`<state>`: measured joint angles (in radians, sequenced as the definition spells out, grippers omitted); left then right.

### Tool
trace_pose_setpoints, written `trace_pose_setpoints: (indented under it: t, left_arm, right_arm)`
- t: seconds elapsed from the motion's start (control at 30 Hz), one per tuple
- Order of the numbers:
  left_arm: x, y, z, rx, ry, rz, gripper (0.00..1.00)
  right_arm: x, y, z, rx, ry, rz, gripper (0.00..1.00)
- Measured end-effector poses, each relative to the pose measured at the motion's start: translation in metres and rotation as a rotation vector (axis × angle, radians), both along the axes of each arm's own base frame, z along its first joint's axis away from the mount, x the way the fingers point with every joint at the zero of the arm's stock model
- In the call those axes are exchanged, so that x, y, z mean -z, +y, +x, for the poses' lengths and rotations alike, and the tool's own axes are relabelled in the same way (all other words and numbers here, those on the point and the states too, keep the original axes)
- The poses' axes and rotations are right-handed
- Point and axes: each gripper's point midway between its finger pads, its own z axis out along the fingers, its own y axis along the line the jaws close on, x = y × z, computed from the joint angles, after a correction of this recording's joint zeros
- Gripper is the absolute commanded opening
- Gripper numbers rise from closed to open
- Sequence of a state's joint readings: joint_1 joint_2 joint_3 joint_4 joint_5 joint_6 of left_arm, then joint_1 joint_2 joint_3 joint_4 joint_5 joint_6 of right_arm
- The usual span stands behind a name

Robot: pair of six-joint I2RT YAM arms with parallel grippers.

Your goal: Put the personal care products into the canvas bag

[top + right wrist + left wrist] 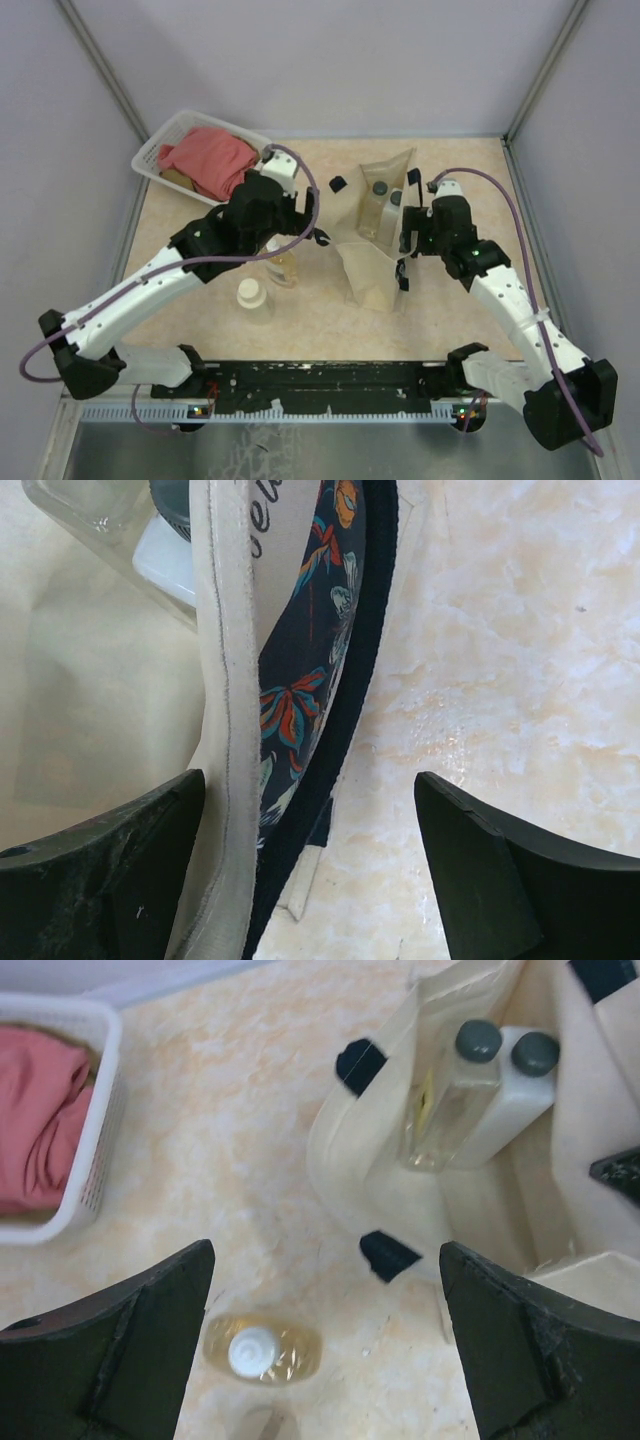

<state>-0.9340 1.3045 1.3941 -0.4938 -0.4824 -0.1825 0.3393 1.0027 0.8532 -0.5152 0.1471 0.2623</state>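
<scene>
Amber bottle with a white top [262, 1348] is what the next pick turns on. It stands upright on the table [320, 330], so its long axis is vertical and its cap points straight up at the left wrist camera. It sits low in that view, off centre towards the left finger, not yet between the fingers. The left gripper [325, 1260] hangs above it, spread wide and empty, and this arm is clearly the nearer one. As I judge it, I would need to shift back over the cap and descend.

A squat cream bottle with a wide cap [253, 298] stands just beside the amber one, on the near side.

The beige canvas bag with black strap handles [345, 1155] lies to the right of the left gripper, its mouth gaping. A clear bottle with a dark cap [445, 1110] and a white bottle with a black cap [510, 1100] lie inside it, touching.

The right gripper [308, 780] is spread too, straddling the bag's rim and strap without clamping.
</scene>
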Motion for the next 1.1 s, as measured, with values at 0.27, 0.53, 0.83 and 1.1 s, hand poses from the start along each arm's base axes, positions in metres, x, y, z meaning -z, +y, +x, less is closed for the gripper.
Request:
trace_pose_setpoints:
  t: [0.27, 0.53, 0.83, 1.1]
  left_arm:
    - [0.052, 0.050, -0.027, -0.153, 0.154, 0.070, 0.99]
    - [0.085, 0.083, -0.040, -0.411, 0.275, 0.006, 0.99]
    - [0.106, 0.076, -0.035, -0.727, 0.396, -0.144, 0.99]
    - [0.139, 0.067, -0.032, -0.965, 0.466, -0.231, 0.99]
  right_arm:
    - [0.002, 0.003, 0.001, -0.011, 0.006, 0.007, 0.90]
    - [0.001, 0.003, 0.000, -0.018, 0.006, 0.004, 0.92]
    - [0.002, 0.003, 0.000, -0.024, 0.004, -0.003, 0.93]
    - [0.000, 0.002, -0.001, -0.028, -0.003, -0.008, 0.93]
